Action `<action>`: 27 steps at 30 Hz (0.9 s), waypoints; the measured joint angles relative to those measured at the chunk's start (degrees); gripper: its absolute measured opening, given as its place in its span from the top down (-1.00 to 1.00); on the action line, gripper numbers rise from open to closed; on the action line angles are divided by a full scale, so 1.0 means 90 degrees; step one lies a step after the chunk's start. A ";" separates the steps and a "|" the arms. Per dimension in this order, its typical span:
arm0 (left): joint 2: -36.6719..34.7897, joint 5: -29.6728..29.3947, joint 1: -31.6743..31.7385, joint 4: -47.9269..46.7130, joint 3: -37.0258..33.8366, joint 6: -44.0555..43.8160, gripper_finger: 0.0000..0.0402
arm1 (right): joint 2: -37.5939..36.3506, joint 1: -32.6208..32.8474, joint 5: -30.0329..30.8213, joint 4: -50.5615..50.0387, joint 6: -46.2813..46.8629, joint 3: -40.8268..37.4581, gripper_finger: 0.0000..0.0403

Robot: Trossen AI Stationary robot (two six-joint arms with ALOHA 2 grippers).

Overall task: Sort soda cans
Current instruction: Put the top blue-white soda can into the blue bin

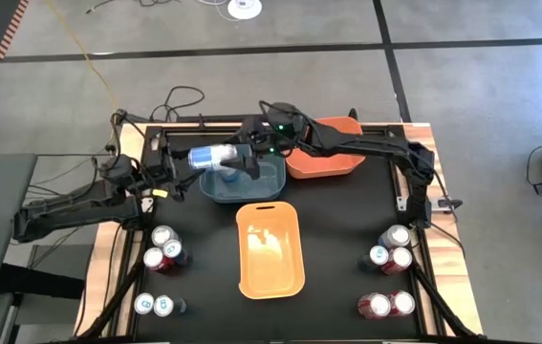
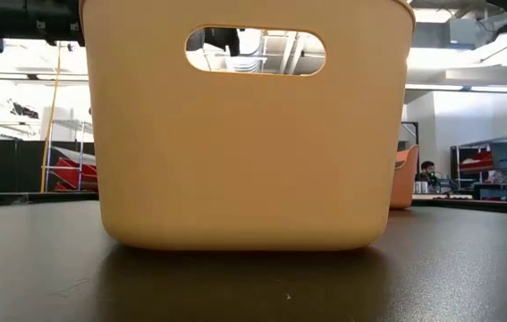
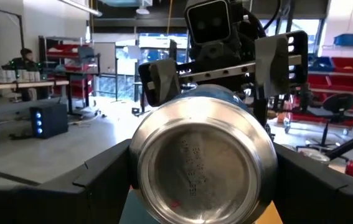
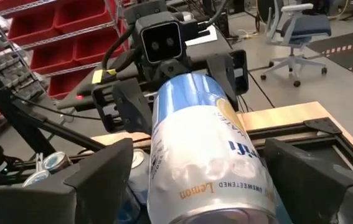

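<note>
The held soda can (image 3: 202, 155) has a bare, brushed-metal base with a dull sheen; its printed wall (image 4: 204, 155) is glossy. The yellow bin (image 2: 253, 134) looks smooth, matt plastic. The table top (image 2: 235, 286) is black and matt, edged in pale wood (image 1: 127, 143).

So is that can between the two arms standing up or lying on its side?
On its side. The blue-and-white can lies level in the air above the blue bin, the left gripper at one end, the right gripper at the other.

Can (image 1: 211, 156) lies sideways between both grippers' jaws, above a bin (image 1: 272, 188); other cans (image 1: 163, 247) stand on counter (image 1: 337, 258) edges.
</note>
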 joint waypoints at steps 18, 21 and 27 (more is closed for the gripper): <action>-0.0002 0.0020 -0.0005 0.0168 0.0000 -0.0079 -0.53 | -0.0005 0.0075 0.0037 0.0012 0.0079 -0.0018 -0.34; -0.0002 0.0021 -0.0005 0.0159 0.0000 -0.0070 -0.53 | -0.0004 0.0003 -0.0055 -0.0059 0.0034 -0.0018 -0.54; -0.0005 0.0016 0.0000 0.0373 0.0000 0.0008 -0.53 | 0.0002 -0.0079 -0.0702 0.0224 0.0376 -0.0020 -0.93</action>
